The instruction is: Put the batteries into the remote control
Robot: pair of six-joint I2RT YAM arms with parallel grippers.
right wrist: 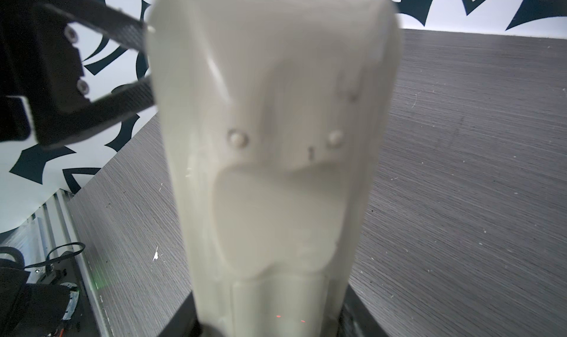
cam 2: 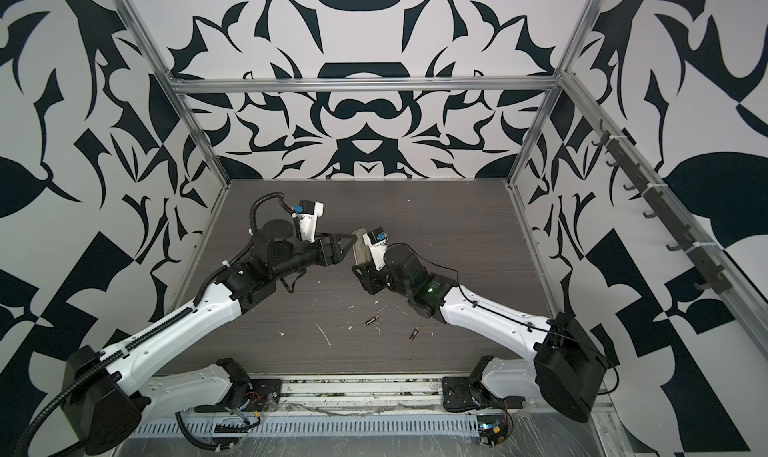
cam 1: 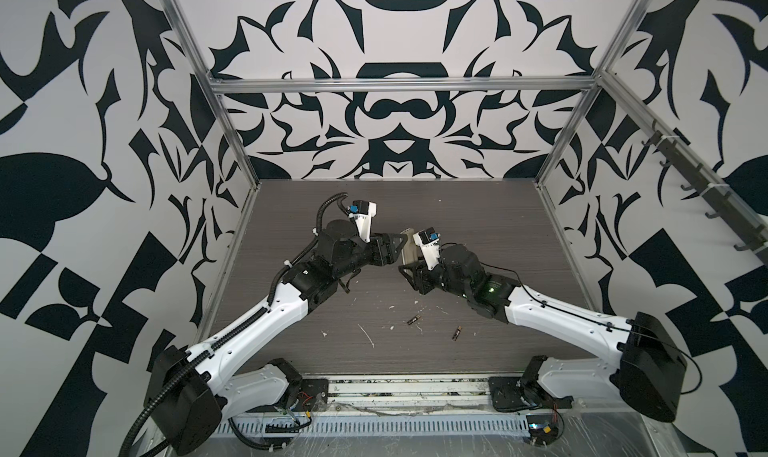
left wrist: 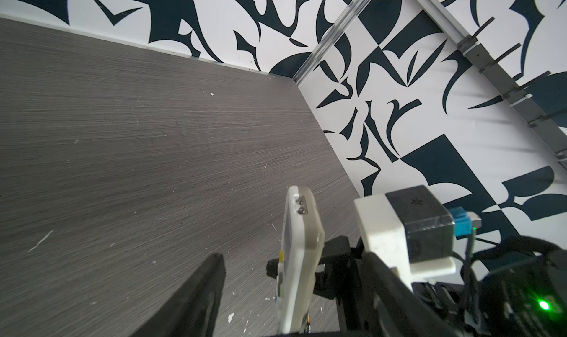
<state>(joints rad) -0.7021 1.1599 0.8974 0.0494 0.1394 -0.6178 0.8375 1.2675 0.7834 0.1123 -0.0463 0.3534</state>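
1. The remote control (right wrist: 276,136) stood upright in the air above the middle of the table (cam 1: 478,226). Its beige back filled the right wrist view, and its button face was turned the other way.
2. The right gripper (cam 1: 409,270) was clenched on the remote control's lower end, and the handset rose from between its jaws.
3. The left gripper (left wrist: 293,255) reached in from the opposite side with its jaws released, straddling the upper part of the remote control. In the left wrist view its fingers (left wrist: 211,289) stood clear of the handset, one toward the button face and one toward the back.
4. The batteries lay flat on the table toward its front edge, well apart from the remote control. One battery (cam 1: 413,320) was nearer the middle. The other battery (cam 1: 456,333) lay to its right, apart from it and close to the right arm.
5. White scraps (cam 1: 368,336) were scattered on the table around the batteries.
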